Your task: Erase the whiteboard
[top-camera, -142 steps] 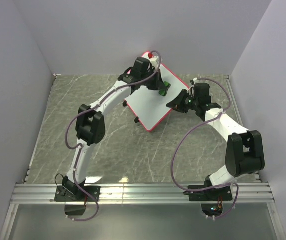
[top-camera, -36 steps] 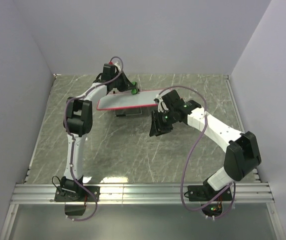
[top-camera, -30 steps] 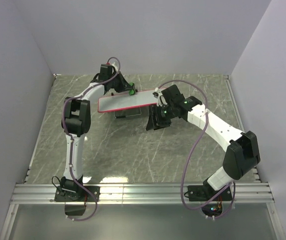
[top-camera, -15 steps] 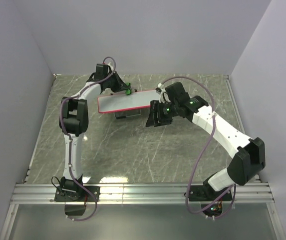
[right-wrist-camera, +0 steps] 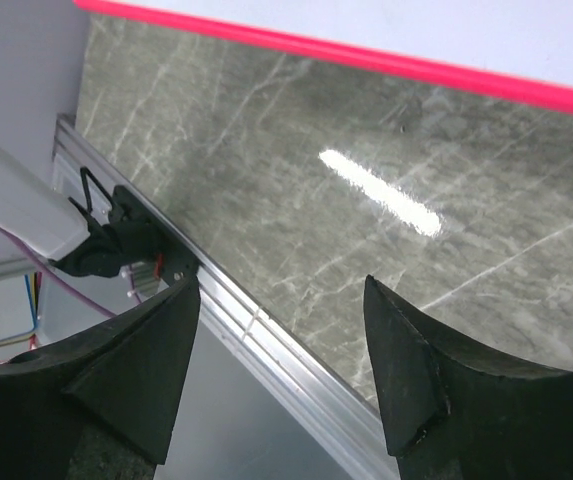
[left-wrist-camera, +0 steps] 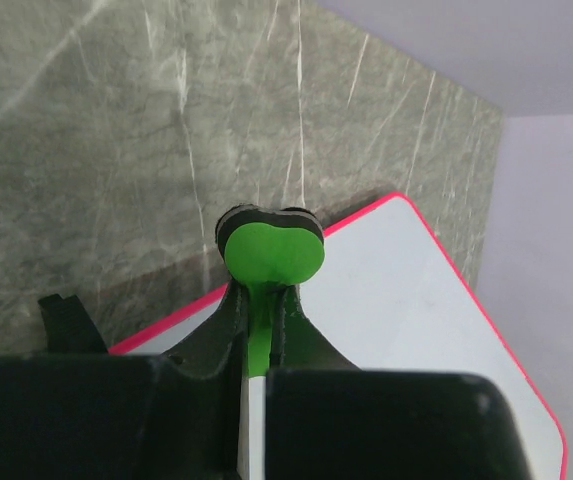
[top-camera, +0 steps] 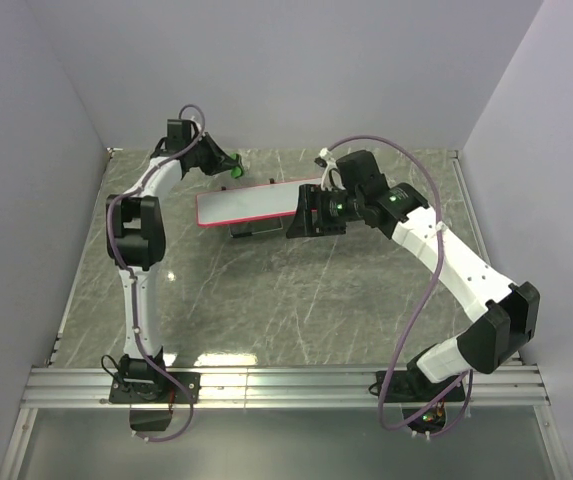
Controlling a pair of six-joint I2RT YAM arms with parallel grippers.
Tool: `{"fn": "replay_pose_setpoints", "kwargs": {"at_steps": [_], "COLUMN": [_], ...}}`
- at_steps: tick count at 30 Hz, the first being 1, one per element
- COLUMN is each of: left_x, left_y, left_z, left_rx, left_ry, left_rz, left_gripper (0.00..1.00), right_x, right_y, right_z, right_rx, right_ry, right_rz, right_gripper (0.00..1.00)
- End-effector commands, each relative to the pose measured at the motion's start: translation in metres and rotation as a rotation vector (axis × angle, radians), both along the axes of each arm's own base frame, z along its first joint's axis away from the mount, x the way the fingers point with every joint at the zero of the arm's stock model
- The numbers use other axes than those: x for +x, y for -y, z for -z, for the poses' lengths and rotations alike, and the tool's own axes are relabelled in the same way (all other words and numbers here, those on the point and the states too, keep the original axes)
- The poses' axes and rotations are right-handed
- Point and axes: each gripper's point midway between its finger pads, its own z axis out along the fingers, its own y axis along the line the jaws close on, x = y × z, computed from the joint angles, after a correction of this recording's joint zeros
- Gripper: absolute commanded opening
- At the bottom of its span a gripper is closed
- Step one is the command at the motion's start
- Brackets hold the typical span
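The whiteboard [top-camera: 251, 204] stands tilted at mid-table on black feet, with its red rim towards me. In the left wrist view the whiteboard's [left-wrist-camera: 406, 320] white face shows no marks. My left gripper [top-camera: 226, 165] is behind its far left corner, shut on a green eraser [top-camera: 238, 171]. That eraser [left-wrist-camera: 269, 250] sticks out past the left gripper [left-wrist-camera: 259, 292], off the board. My right gripper [top-camera: 302, 222] hangs open at the board's right end, nothing between its fingers. From the right gripper [right-wrist-camera: 281, 290] the whiteboard's rim [right-wrist-camera: 366, 62] and a strip of its white face show, up top.
Grey marble table [top-camera: 266, 300] with purple walls on three sides. An aluminium rail [top-camera: 286, 385] runs along the near edge with both arm bases. That rail [right-wrist-camera: 266, 335] and the left arm's base [right-wrist-camera: 116, 245] show in the right wrist view.
My left arm has drawn back to the far left, carrying the eraser off the board. My right jaws have opened wider and shifted up along the board's right end.
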Motion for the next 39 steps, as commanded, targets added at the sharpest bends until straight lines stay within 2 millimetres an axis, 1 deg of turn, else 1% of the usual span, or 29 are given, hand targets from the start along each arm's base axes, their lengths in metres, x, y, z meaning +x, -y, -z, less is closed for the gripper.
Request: {"fn": "replay_pose_setpoints", "kwargs": {"at_steps": [1, 2, 4, 5, 6, 9, 10, 11, 12, 14, 15, 16, 17, 18, 19, 21, 22, 23, 24, 25, 26, 28, 30, 31, 33, 34, 36, 37, 39], "left_x": [0.011, 0.011, 0.010, 0.012, 0.011, -0.003, -0.013, -0.024, -0.033, -0.064, -0.075, -0.088, -0.109, -0.121, -0.141, -0.162, -0.170, -0.186, -0.193, -0.206, -0.212, -0.224, -0.230, -0.233, -0.234, -0.233, -0.229, -0.221, -0.209], "left_y": [-0.017, -0.024, -0.045, -0.056, -0.065, -0.118, -0.129, -0.151, -0.160, -0.178, -0.185, -0.187, -0.186, -0.185, -0.184, -0.183, -0.181, -0.179, -0.179, -0.178, -0.178, -0.176, -0.176, -0.178, -0.176, -0.175, -0.183, -0.184, -0.184], "left_z": [-0.074, -0.083, -0.083, -0.092, -0.091, -0.087, -0.080, -0.076, -0.073, -0.058, -0.052, -0.057, -0.037, -0.031, -0.021, -0.013, -0.018, -0.004, -0.001, 0.008, 0.011, 0.019, 0.019, 0.016, 0.010, -0.001, -0.014, -0.029, -0.044], "left_rx": [-0.032, -0.017, 0.025, 0.071, 0.102, 0.249, 0.287, 0.357, 0.385, 0.449, 0.480, 0.492, 0.513, 0.521, 0.529, 0.538, 0.537, 0.542, 0.543, 0.550, 0.552, 0.552, 0.556, 0.560, 0.564, 0.565, 0.601, 0.602, 0.594], "left_ry": [0.127, 0.143, 0.108, 0.129, 0.121, 0.073, 0.038, 0.009, -0.015, -0.107, -0.141, -0.155, -0.226, -0.252, -0.290, -0.327, -0.314, -0.354, -0.367, -0.396, -0.414, -0.435, -0.441, -0.443, -0.441, -0.425, -0.400, -0.369, -0.346], "left_rz": [-0.039, -0.056, -0.110, -0.142, -0.165, -0.282, -0.300, -0.350, -0.363, -0.376, -0.390, -0.389, -0.364, -0.355, -0.341, -0.341, -0.340, -0.325, -0.323, -0.314, -0.313, -0.306, -0.311, -0.315, -0.310, -0.308, -0.339, -0.348, -0.353], "left_gripper": [0.00, 0.00, 0.00, 0.00, 0.00, 0.00, 0.00, 0.00, 0.00, 0.00, 0.00, 0.00, 0.00, 0.00, 0.00, 0.00, 0.00, 0.01, 0.07, 0.16, 0.34, 0.55, 0.89, 0.99, 1.00, 1.00, 0.99, 0.99, 1.00], "right_x": [0.008, 0.010, 0.011, 0.012, 0.014, 0.020, 0.022, 0.027, 0.031, 0.038, 0.044, 0.048, 0.052, 0.058, 0.061, 0.068, 0.072, 0.075, 0.078, 0.083, 0.084, 0.087, 0.090, 0.091, 0.095, 0.095, 0.099, 0.102, 0.103], "right_y": [0.002, 0.003, 0.002, 0.002, 0.001, 0.002, 0.002, 0.005, 0.007, 0.012, 0.018, 0.020, 0.023, 0.027, 0.029, 0.031, 0.030, 0.030, 0.030, 0.030, 0.029, 0.030, 0.037, 0.042, 0.054, 0.060, 0.075, 0.080, 0.086], "right_z": [-0.034, -0.033, -0.036, -0.037, -0.038, -0.043, -0.046, -0.048, -0.051, -0.062, -0.070, -0.073, -0.078, -0.084, -0.089, -0.105, -0.105, -0.109, -0.117, -0.115, -0.121, -0.124, -0.126, -0.129, -0.131, -0.132, -0.129, -0.128, -0.126], "right_rx": [0.023, 0.017, 0.019, 0.019, 0.021, 0.029, 0.030, 0.023, 0.022, 0.020, 0.019, 0.020, 0.024, 0.027, 0.033, 0.059, 0.056, 0.059, 0.067, 0.060, 0.063, 0.057, 0.036, 0.031, 0.004, -0.007, -0.042, -0.053, -0.076], "right_ry": [0.102, 0.100, 0.111, 0.115, 0.120, 0.149, 0.158, 0.177, 0.187, 0.222, 0.243, 0.255, 0.268, 0.289, 0.300, 0.337, 0.339, 0.347, 0.364, 0.364, 0.378, 0.390, 0.412, 0.423, 0.440, 0.446, 0.463, 0.467, 0.469], "right_rz": [0.016, 0.022, 0.019, 0.024, 0.029, 0.059, 0.068, 0.094, 0.111, 0.154, 0.192, 0.206, 0.225, 0.248, 0.260, 0.276, 0.282, 0.284, 0.288, 0.293, 0.292, 0.295, 0.316, 0.334, 0.391, 0.414, 0.497, 0.524, 0.538], "right_gripper": [0.74, 0.74, 0.74, 0.74, 0.74, 0.74, 0.74, 0.74, 0.74, 0.74, 0.73, 0.73, 0.73, 0.73, 0.74, 0.76, 0.79, 0.81, 0.82, 0.86, 0.87, 0.89, 0.89, 0.90, 0.91, 0.92, 0.92, 0.92, 0.92]}}
